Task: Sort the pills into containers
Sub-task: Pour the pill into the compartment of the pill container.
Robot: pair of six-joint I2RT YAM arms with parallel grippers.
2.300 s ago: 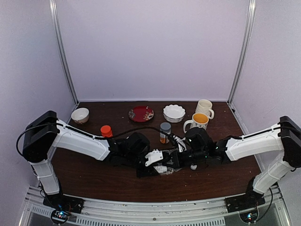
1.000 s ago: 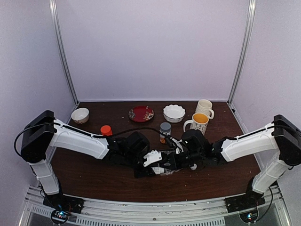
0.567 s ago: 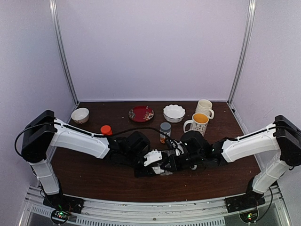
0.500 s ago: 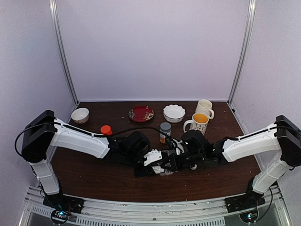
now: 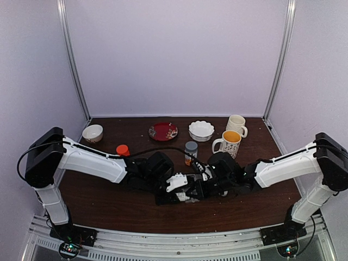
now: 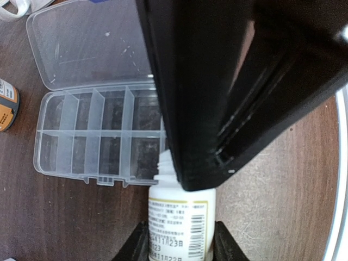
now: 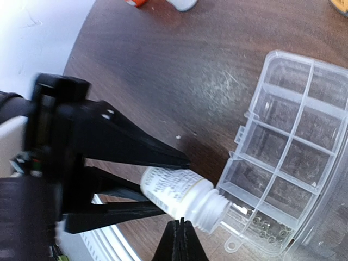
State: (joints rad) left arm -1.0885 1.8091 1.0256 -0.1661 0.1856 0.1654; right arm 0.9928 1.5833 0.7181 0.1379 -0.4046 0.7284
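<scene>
My left gripper [image 6: 179,246] is shut on a small white labelled bottle [image 6: 180,223], which is uncapped and lies tilted. Its threaded mouth [image 7: 211,210] points at the clear organizer box [image 7: 255,128], whose containers [image 6: 87,136] show as square compartments below the open lid [image 6: 81,49]. Small roundish specks that look like pills [image 7: 263,228] lie in the nearest corner compartment, blurred. My right gripper [image 7: 181,236] is shut with nothing in it, its tip just below the bottle's neck. In the top view both grippers [image 5: 190,189] meet at mid-table.
An orange bottle with a grey cap [image 5: 191,151] stands behind the grippers. An orange-capped one [image 5: 123,150] is to the left. At the back sit a small bowl [image 5: 92,132], a red plate [image 5: 163,131], a white scalloped bowl [image 5: 201,130] and two mugs [image 5: 230,141].
My right arm has moved only slightly, and a small white object beside it is still visible. The left arm and bottle have held still.
</scene>
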